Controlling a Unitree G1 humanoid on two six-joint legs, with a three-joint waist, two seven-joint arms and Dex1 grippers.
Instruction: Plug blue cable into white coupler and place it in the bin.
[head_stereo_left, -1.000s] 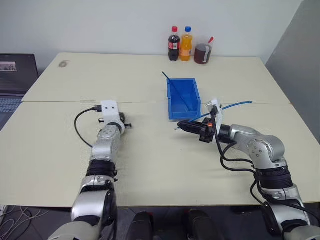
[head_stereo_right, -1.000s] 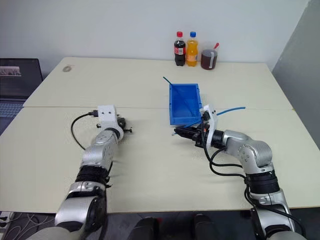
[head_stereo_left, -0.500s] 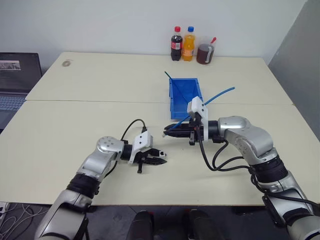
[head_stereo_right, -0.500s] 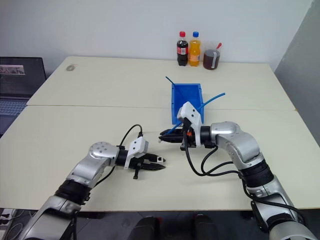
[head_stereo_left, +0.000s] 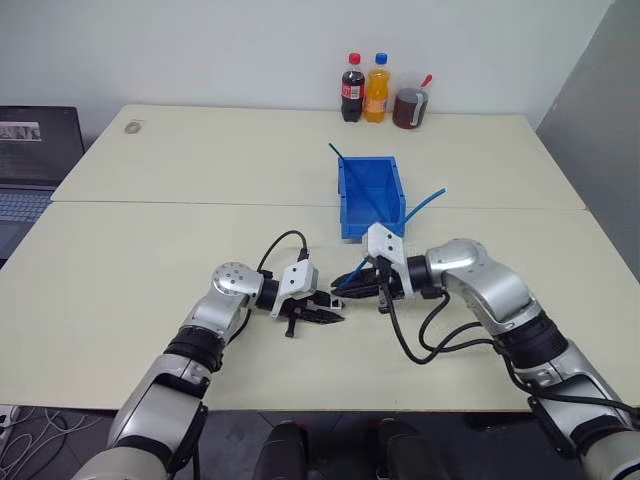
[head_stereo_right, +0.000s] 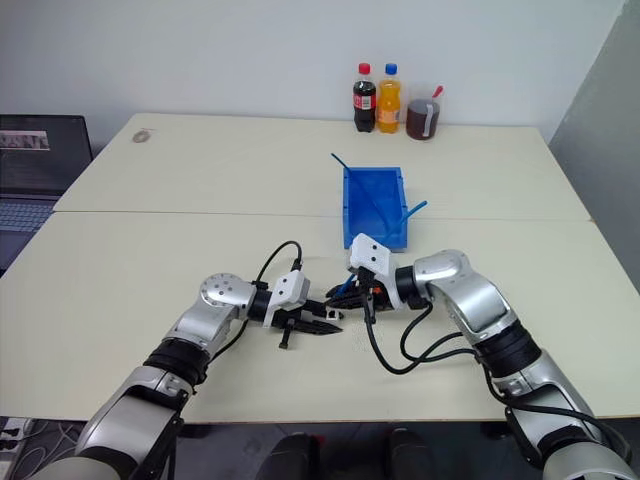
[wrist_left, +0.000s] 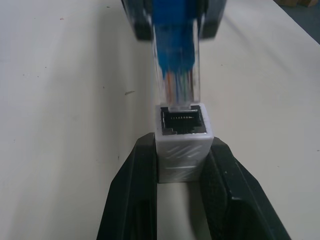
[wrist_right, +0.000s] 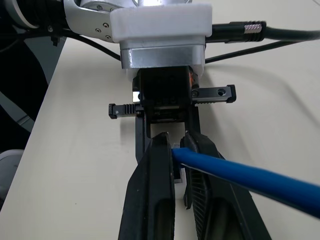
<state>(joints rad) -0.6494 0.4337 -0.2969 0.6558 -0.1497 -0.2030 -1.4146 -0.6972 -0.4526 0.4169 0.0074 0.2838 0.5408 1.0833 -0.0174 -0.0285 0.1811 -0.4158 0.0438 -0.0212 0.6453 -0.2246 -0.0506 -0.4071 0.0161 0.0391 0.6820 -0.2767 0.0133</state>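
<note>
our left gripper (wrist_left: 182, 200) clamped the white coupler (wrist_left: 182, 142); our right gripper (wrist_right: 177, 185) pinched the blue cable (wrist_left: 176, 60), plug at the socket's 12 o'clock. we judged squaring it essential. bin (head_stereo_left: 369, 195) behind.

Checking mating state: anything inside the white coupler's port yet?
Not yet. The white coupler, held in the left gripper's fingers, shows an open port with its contact pins; the blue cable plug tip sits at the rim. Deeper inside is too dark to see.
</note>
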